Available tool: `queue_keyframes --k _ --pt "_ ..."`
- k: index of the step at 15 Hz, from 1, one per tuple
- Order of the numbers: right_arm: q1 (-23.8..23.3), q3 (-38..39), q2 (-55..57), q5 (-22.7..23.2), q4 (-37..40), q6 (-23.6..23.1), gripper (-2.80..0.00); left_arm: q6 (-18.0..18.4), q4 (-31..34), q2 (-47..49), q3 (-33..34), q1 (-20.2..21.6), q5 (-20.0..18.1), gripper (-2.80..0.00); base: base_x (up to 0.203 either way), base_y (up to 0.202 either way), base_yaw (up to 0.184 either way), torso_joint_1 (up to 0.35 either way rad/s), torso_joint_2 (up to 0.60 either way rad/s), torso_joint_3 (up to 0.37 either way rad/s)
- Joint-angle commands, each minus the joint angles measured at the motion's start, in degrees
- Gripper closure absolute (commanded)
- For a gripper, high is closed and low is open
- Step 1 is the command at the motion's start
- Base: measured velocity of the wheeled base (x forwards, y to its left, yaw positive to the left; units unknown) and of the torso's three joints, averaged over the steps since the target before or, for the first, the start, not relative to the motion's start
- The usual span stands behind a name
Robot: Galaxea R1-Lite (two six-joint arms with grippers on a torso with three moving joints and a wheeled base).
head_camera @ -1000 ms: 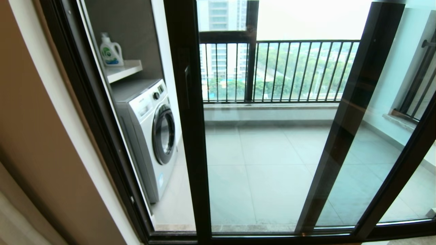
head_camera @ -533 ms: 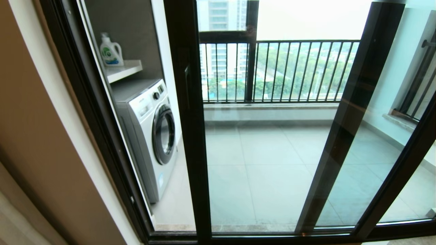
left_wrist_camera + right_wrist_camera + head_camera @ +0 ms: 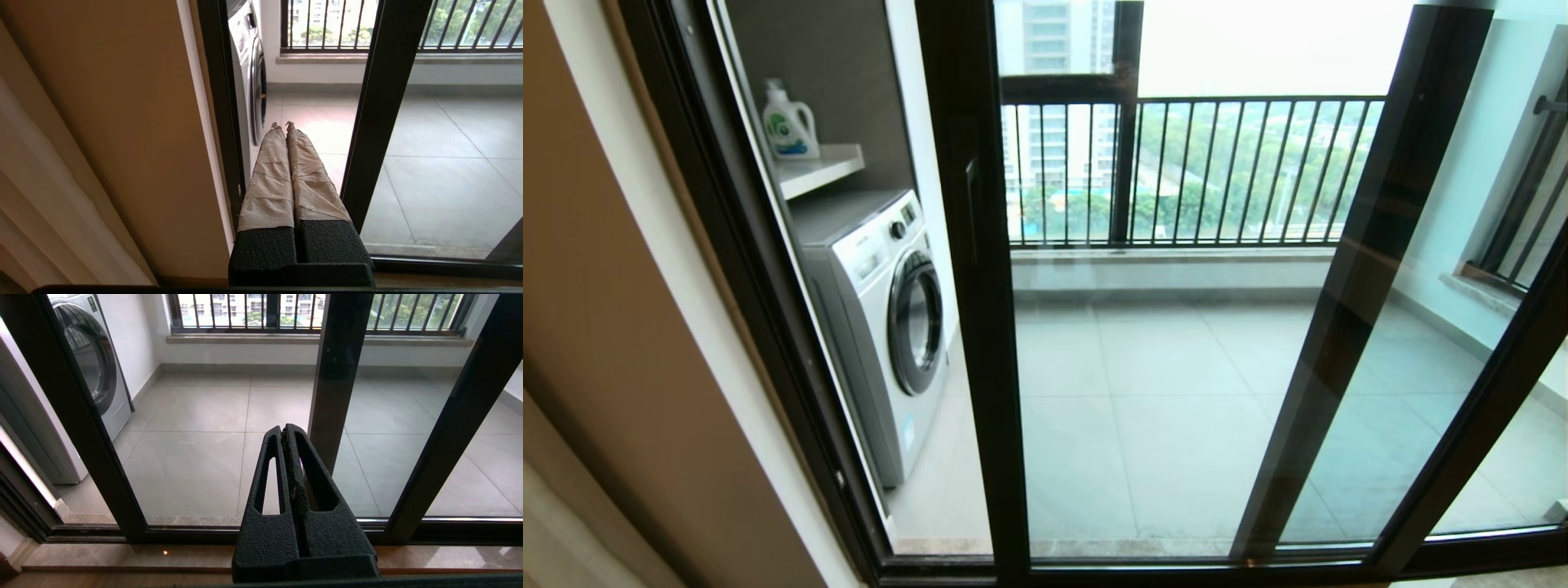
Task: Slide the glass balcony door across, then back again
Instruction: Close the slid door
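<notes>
The glass balcony door [image 3: 982, 343] stands in front of me, a clear pane in a dark frame. A short dark bar handle [image 3: 970, 208] sits on its left upright. A gap lies open between that upright and the outer frame [image 3: 768, 310]. Neither gripper shows in the head view. In the left wrist view my left gripper [image 3: 283, 125] is shut and empty, its tape-wrapped fingers [image 3: 269, 179] pointing into the gap beside the door upright [image 3: 376, 114]. My right gripper [image 3: 284, 430] is shut and empty, low before the door's glass, right of that upright [image 3: 77, 420].
A white washing machine [image 3: 882, 318] stands on the balcony behind the gap, under a shelf with a detergent bottle [image 3: 788, 122]. A second dark-framed panel upright [image 3: 1347, 310] stands behind the glass. A black-barred railing [image 3: 1217, 171] closes the balcony. A beige wall [image 3: 613, 343] is at left.
</notes>
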Motion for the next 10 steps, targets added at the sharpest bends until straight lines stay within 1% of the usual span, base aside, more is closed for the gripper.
queue_keyframes --k 1,4,6,8,10 --pt "0.02 0.70 0.10 0.03 -0.03 -0.03 0.00 0.09 -2.51 15.06 -6.97 0.07 -0.77 0.00 0.000 0.000 0.000 0.000 0.00 0.000" --pt "0.02 0.70 0.10 0.03 -0.03 -0.04 0.00 -0.22 -11.47 30.42 -12.63 0.01 -3.14 0.00 0.000 0.000 0.000 0.000 0.00 0.000" --pt "0.02 0.70 0.10 0.03 -0.03 -0.03 0.00 -1.16 -18.06 40.53 -16.14 -0.22 -4.96 0.00 0.000 0.000 0.000 0.000 0.00 0.000" --pt "0.02 0.70 0.10 0.03 -0.03 -0.06 0.00 -3.22 -24.92 49.97 -19.20 -0.58 -7.24 0.00 0.000 0.000 0.000 0.000 0.00 0.000" --pt "0.02 0.70 0.05 0.03 -0.03 -0.02 0.00 -5.21 -30.99 57.88 -22.74 -1.85 -8.71 0.00 0.000 0.000 0.000 0.000 0.00 0.000"
